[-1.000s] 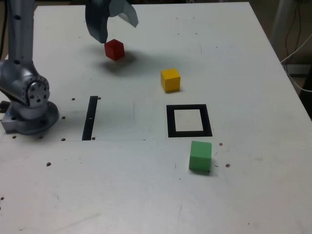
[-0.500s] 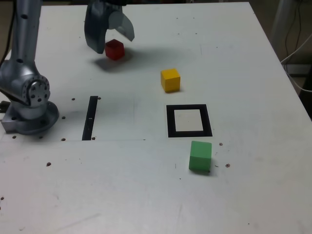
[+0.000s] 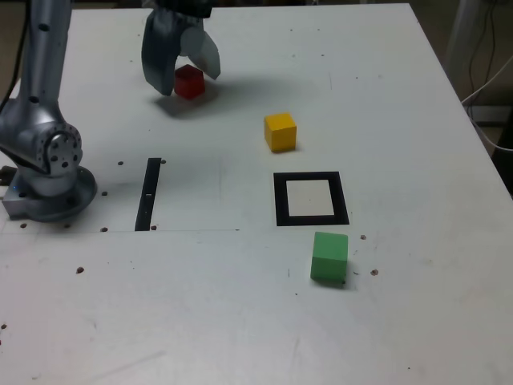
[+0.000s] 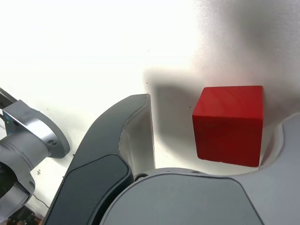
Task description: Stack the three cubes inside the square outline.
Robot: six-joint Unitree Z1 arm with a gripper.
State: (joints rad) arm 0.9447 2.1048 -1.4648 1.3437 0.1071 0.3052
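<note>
Lowered since a second ago, the spread jaws now straddle the red cube (image 3: 189, 82), gap visible.

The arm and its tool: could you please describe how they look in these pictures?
The arm is silver-grey metal with a rounded, disc-shaped joint and a round base on the table. Small dark holes dot its upright link. The tool has two broad, curved, dark blue-grey fingers shaped like shells, with paler inner faces. No cables or markings show on it.

Three cubes: one red cube (image 3: 189, 81), one yellow cube (image 3: 280, 131), one green cube (image 3: 329, 257); one square outline (image 3: 311, 199).
</note>
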